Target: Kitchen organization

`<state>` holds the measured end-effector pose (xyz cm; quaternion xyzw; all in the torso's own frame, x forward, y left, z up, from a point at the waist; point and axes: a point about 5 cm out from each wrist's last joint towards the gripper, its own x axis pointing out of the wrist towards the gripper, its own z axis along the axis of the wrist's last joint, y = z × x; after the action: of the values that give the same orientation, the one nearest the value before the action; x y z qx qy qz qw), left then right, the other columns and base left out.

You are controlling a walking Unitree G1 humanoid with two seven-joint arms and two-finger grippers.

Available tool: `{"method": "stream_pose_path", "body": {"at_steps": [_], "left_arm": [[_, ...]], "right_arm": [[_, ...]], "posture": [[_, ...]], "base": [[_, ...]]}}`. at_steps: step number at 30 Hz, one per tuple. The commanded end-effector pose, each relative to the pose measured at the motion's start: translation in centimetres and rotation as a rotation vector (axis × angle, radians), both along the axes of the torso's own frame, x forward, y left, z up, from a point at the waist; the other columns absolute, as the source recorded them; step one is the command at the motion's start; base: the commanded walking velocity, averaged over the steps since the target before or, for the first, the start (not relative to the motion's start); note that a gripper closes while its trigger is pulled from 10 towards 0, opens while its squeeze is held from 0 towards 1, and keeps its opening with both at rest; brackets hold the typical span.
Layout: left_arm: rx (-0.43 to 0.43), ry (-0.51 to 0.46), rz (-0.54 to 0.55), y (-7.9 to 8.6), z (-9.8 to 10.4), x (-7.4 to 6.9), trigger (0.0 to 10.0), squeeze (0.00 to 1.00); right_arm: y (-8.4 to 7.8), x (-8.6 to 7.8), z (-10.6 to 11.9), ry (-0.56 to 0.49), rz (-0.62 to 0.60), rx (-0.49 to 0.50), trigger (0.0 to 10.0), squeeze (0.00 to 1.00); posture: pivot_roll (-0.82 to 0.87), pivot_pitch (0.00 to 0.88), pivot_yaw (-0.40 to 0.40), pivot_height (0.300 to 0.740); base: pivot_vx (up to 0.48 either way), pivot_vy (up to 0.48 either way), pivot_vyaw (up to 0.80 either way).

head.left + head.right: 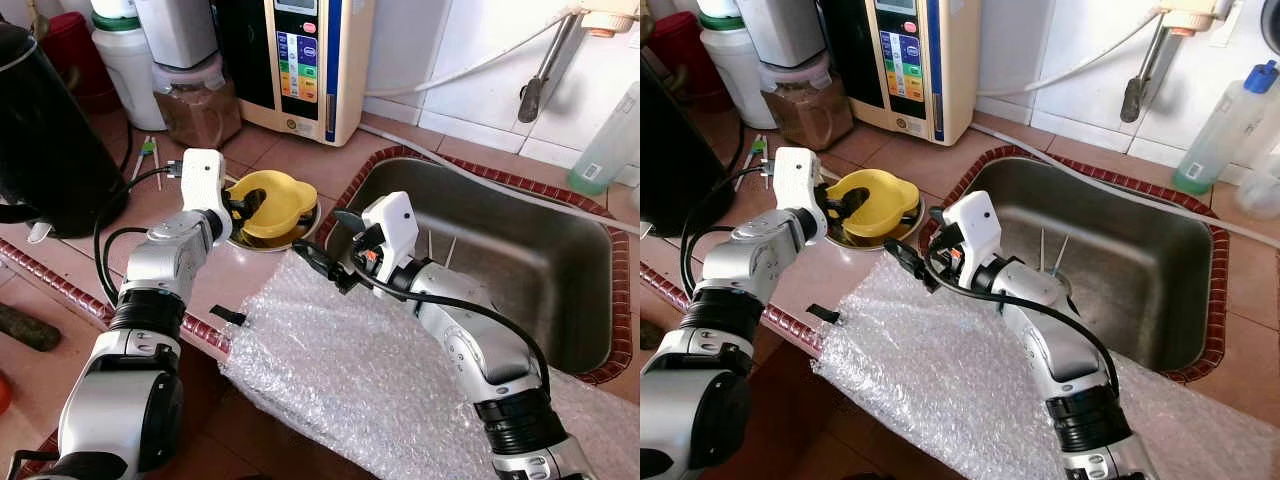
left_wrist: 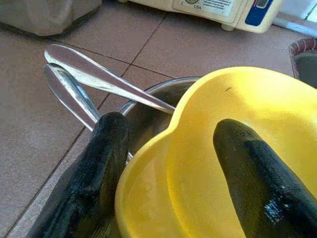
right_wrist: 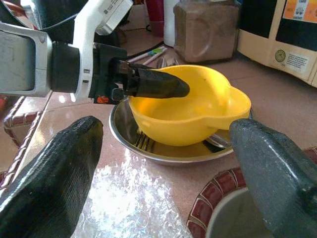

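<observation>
Yellow plastic sits between the left pincer's (image 1: 243, 207) two black fingers (image 2: 94, 173): one finger lies inside the yellow bowl (image 1: 272, 203), the other outside its wall, so the pincer straddles the rim, though whether it presses on it cannot be told. The bowl rests in a shallow steel dish (image 3: 163, 151), with a fork (image 3: 143, 142) lying under it in the dish and two spoon handles (image 2: 94, 74) sticking out over the dish's edge. Dish and bowl stand on the tiled desk (image 1: 280, 155) just beside the steel sink's (image 1: 520, 250) corner. The right pincer (image 1: 322, 262) hovers near the bowl over the edge of a sheet of bubble wrap (image 1: 350, 370), its fingers spread wide and holding nothing. Behind the bowl stand a jar of brown powder (image 1: 195, 100) and a white appliance with a coloured button panel (image 1: 300, 60). A dark kettle-like vessel (image 1: 50, 130) stands at the robot's left.
</observation>
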<state>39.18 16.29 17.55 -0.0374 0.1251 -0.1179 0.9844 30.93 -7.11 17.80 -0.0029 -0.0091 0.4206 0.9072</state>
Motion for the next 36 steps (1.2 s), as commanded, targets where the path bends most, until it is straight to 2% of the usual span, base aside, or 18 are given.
{"method": "stream_pose_path", "body": {"at_steps": [1,9,13,24,31,36], "left_arm": [[0.0,-0.006,0.001,0.1,0.5,0.1,0.0,0.0],[-0.044,-0.015,0.058,0.9,0.7,0.2,0.0,0.0],[-0.034,-0.022,0.096,1.3,0.8,0.2,0.0,0.0],[-0.052,-0.024,0.104,1.3,0.6,0.2,0.0,0.0],[-0.094,-0.133,0.136,1.1,2.0,0.4,0.0,0.0],[-0.072,-0.172,0.113,0.5,2.1,0.2,0.0,0.0]], "right_arm": [[0.0,0.2,0.2,-0.009,0.002,-0.008,10.0,0.0],[0.2,0.4,0.2,-0.016,0.009,-0.016,10.0,0.0],[0.3,0.4,0.3,-0.018,0.01,-0.014,10.0,0.0],[0.5,0.5,0.2,-0.018,0.008,-0.007,10.0,0.0],[0.5,0.6,0.3,-0.022,0.005,-0.005,10.0,0.0],[0.5,0.6,0.3,-0.024,0.003,-0.001,10.0,0.0]], "posture": [[-0.01,0.061,0.021,0.74],[-0.01,0.054,0.018,0.74],[0.0,0.051,0.018,0.74],[0.0,0.054,0.022,0.74],[0.0,0.055,0.023,0.74],[0.0,0.054,0.018,0.74]], "base": [[0.0,0.0,0.0],[0.0,0.0,0.0],[0.0,0.0,0.0],[0.0,0.0,0.0],[0.0,0.0,0.0],[0.0,0.0,0.0]]}}
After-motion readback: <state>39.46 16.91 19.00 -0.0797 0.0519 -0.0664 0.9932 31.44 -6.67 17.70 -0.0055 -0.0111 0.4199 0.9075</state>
